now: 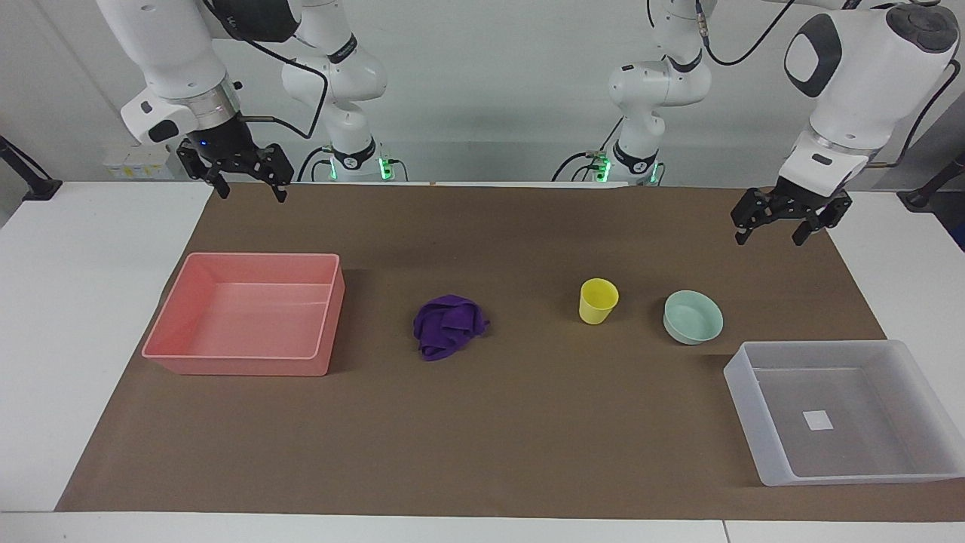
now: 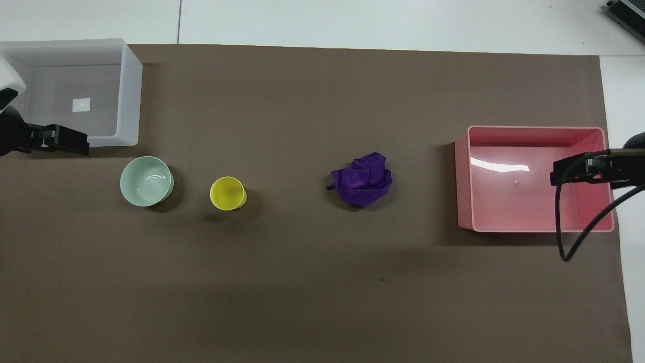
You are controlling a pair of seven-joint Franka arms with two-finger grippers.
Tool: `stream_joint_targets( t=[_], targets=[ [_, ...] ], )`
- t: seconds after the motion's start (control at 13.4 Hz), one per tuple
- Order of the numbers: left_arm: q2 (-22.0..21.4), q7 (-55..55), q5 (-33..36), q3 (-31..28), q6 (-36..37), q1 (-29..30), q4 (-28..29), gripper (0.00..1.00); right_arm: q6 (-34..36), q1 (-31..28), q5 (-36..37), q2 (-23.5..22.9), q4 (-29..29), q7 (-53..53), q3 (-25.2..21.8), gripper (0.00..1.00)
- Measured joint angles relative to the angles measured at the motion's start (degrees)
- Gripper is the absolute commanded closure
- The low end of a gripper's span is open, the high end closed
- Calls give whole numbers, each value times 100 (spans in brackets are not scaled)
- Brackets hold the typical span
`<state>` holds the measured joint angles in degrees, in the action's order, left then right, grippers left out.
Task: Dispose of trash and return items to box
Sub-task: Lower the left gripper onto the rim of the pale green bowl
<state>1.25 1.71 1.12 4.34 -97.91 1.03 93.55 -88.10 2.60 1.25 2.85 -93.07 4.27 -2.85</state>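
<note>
Sorting may fail: with both the left hand (image 1: 780, 223) and right hand (image 1: 245, 183) open and empty, the crumpled purple fabric wad (image 1: 449, 326) at frame centre could be dropped into the translucent grey plastic box (image 1: 761, 422) at lower right instead of the pink rectangular plastic tub (image 1: 177, 320) at centre left.

On the brown mat (image 1: 528, 422): two tubs, one pink (image 1: 249, 313) and one translucent whitish-grey (image 1: 844, 411); one purple fabric wad (image 1: 449, 326) at the mat's middle; one yellow cup (image 1: 598, 301); one mint-green bowl (image 1: 692, 317); two arms, each with one gripper, left (image 1: 779, 231) and right (image 1: 252, 188).
</note>
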Motion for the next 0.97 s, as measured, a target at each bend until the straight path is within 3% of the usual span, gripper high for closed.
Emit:
stream_joint_targets(
  t=[0.97],
  targets=[
    [-25, 4, 1, 23, -248, 0, 183, 0, 0, -1, 0, 0, -3, 0, -1, 0]
  ],
)
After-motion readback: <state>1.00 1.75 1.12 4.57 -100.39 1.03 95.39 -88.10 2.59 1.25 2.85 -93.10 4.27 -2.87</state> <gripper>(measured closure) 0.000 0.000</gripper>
